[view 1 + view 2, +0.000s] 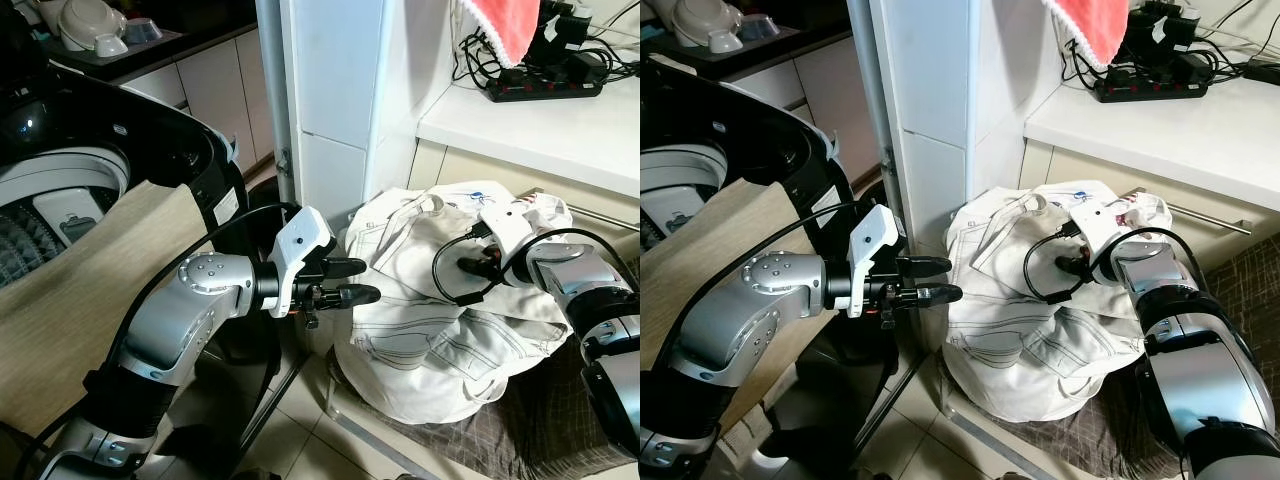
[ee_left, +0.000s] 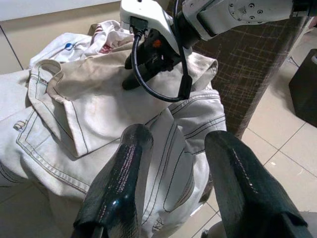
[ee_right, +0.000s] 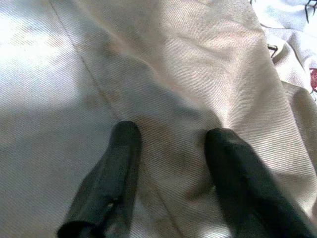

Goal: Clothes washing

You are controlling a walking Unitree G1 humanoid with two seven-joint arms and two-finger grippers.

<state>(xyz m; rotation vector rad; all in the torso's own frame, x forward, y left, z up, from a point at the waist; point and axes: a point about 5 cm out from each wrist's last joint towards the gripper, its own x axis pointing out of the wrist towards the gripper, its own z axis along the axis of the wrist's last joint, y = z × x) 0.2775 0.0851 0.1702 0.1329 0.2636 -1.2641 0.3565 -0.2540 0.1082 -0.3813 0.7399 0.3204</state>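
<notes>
Tiled laundry corner, washing machine point(image 1: 70, 200) open beside a pile of white clothes point(image 1: 440, 300).
Right gripper point(image 3: 168, 144) spread, pressing cloth; left gripper point(image 1: 362, 281) parted, empty. A shallow pinch could slip.

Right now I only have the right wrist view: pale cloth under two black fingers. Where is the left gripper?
Observer: The left gripper is open at the left edge of the pile of pale clothes that your right gripper rests on.
Operator: Where is the washer?
Observer: The washing machine stands open on the robot's left.
Operator: Anything on it?
Observer: A beige cloth hangs over its front rim.
</notes>
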